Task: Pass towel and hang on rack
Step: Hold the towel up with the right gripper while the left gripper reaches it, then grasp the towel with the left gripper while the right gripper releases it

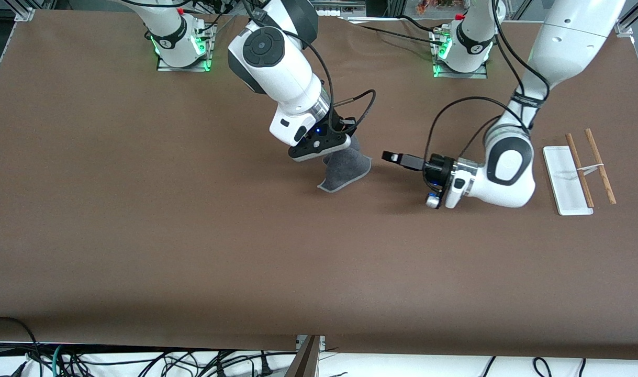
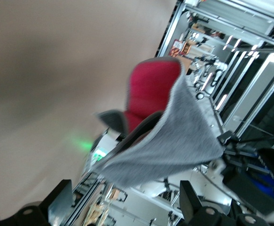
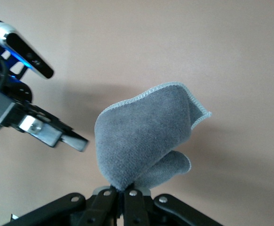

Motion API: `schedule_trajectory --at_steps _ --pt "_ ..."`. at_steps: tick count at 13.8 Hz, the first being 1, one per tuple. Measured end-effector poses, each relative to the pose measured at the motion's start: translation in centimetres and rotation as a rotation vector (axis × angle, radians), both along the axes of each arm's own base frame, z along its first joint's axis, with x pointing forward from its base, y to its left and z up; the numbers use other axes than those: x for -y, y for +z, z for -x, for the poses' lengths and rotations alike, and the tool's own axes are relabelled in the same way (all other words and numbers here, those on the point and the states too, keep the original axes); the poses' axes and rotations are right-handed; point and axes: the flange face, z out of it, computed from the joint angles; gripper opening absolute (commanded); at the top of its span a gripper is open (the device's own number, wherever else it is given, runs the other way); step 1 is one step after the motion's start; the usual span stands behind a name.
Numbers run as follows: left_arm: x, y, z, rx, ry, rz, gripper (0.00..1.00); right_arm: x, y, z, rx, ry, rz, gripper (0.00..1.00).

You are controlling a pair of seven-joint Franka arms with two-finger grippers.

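Overhead, right claw (image 1: 345, 148) pinches the towel (image 1: 345, 168); left claw (image 1: 393, 157) gapes wide beside it.

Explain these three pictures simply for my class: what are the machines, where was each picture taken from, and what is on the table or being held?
Two white robot arms stand at a brown table. The wide picture comes from a high camera facing them. The other two come from small cameras on each arm's wrist.

The right tool is over the middle of the table, shut on a grey towel, which hangs from it; the right wrist view shows that pinch up close. The left tool points at the towel with its fingers open, not touching it; its wrist view sees the towel ahead.

At the left arm's end of the table stands the rack: a white base with two wooden rods. Nothing hangs on it yet.
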Motion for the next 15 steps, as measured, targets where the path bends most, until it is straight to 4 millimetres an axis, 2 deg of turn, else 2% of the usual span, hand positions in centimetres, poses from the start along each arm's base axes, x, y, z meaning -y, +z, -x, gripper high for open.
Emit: schedule_trajectory --at_steps 2,8,11,15 --pt "1.5 0.5 -0.1 0.029 0.039 0.022 1.0 -0.1 0.3 0.0 0.004 0.0 -0.004 0.0" --pt "1.9 0.2 -0.5 0.062 0.088 0.012 1.0 -0.2 0.9 -0.2 0.011 -0.002 -0.014 0.0" --pt "2.9 0.3 -0.3 0.06 0.102 0.018 0.77 -0.2 0.8 -0.2 0.01 -0.002 -0.013 0.0" --pt "3.0 0.3 -0.3 0.061 0.102 0.017 0.31 -0.2 0.8 -0.2 0.01 -0.002 -0.014 0.0"
